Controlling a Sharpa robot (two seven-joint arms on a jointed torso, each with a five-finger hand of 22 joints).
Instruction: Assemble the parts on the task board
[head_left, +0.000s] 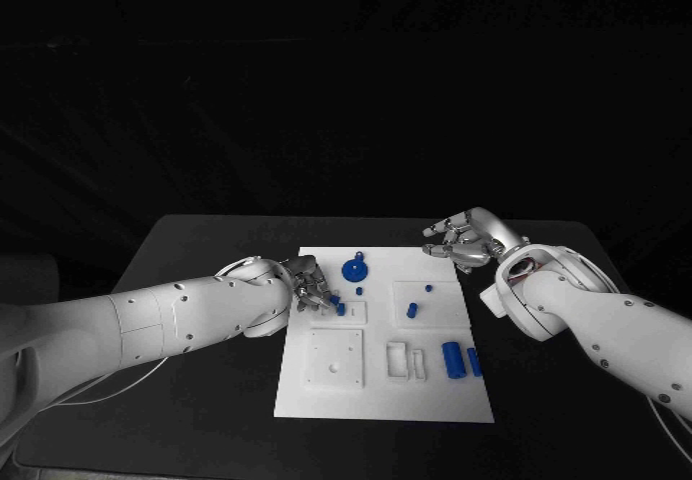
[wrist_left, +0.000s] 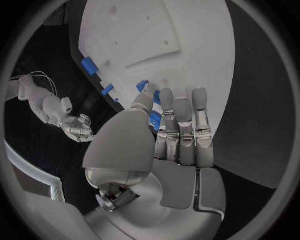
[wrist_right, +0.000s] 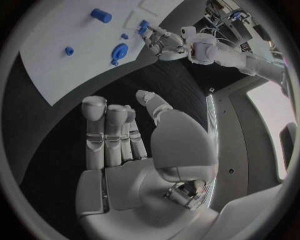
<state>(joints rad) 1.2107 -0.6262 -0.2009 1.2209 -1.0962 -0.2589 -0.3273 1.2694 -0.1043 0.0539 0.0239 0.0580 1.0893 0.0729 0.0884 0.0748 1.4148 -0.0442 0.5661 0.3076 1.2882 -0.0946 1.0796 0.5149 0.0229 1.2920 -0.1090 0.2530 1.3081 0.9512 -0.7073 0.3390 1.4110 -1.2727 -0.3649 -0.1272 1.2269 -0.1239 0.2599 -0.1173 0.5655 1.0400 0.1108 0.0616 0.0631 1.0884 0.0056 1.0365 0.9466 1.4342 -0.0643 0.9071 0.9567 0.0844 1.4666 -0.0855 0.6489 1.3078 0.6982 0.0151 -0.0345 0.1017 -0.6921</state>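
The left hand is pinching a small blue part on the task board (seating comes next, I judge); the right hand is hovering, fingers loosely curled, empty.

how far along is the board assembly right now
Early, by the look of it. Possibly done: small blue pegs seem to stand in the task board. In hand: the left hand has its fingers at a small blue part. Left: two blue cylinders and the round blue part lie loose. The right hand hovers empty.

head view looking down on the task board, wrist views close behind each hand, all sharing the board
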